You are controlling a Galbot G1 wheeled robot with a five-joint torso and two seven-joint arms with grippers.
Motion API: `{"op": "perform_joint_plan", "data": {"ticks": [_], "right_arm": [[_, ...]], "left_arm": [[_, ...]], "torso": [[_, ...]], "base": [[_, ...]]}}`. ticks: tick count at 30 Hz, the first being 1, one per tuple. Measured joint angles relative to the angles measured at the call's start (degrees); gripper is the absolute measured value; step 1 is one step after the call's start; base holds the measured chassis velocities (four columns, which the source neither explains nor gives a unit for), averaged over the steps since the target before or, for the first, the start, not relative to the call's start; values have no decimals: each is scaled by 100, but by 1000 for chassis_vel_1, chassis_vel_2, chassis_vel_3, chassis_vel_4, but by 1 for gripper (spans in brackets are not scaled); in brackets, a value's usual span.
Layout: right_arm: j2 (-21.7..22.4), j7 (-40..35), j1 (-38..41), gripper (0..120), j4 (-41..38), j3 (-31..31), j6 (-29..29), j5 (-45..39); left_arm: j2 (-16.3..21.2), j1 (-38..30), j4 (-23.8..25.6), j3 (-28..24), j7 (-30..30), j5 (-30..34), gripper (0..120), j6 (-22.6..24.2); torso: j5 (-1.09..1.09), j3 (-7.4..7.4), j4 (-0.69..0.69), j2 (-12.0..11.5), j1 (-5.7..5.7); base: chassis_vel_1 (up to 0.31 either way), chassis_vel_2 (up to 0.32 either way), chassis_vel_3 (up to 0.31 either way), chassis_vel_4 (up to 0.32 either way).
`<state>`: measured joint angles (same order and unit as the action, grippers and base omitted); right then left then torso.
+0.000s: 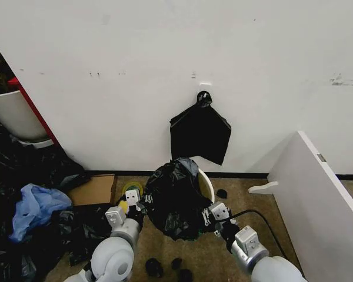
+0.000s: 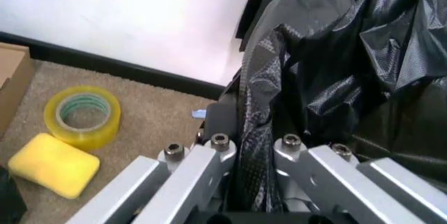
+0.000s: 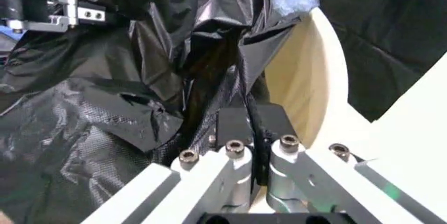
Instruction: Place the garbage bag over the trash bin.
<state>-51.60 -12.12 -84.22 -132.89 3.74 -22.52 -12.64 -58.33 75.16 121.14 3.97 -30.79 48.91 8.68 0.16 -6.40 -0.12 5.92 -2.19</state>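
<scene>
The glossy black garbage bag (image 1: pixel 173 200) is draped in crinkled folds over the trash bin, whose off-white rim (image 1: pixel 209 187) shows on the right side. My left gripper (image 1: pixel 135 204) is at the bag's left edge. In the left wrist view it (image 2: pixel 241 130) is shut on a fold of the garbage bag (image 2: pixel 349 51). My right gripper (image 1: pixel 215 212) is at the bag's right edge. In the right wrist view it (image 3: pixel 252 124) is shut on the garbage bag (image 3: pixel 104 109) just beside the trash bin's cream inner wall (image 3: pixel 307 77). The bin's lower part is hidden.
A flat knotted black bag (image 1: pixel 200 134) hangs on the wall behind. A tape roll (image 2: pixel 82 115), a yellow sponge (image 2: pixel 50 165) and cardboard (image 1: pixel 94 189) lie left of the bin. Dark bags with blue plastic (image 1: pixel 35 205) are heaped far left. A white panel (image 1: pixel 323 176) stands on the right.
</scene>
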Motion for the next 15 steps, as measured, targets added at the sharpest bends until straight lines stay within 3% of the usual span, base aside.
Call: {"op": "perform_joint_plan", "data": {"ticks": [15], "right_arm": [[78, -580, -52, 0, 368, 479, 415, 13]], "left_arm": [[75, 99, -3, 152, 244, -194, 3, -184]], "torso": [[0, 0, 0, -1, 0]], "base": [[0, 0, 0, 0]]}}
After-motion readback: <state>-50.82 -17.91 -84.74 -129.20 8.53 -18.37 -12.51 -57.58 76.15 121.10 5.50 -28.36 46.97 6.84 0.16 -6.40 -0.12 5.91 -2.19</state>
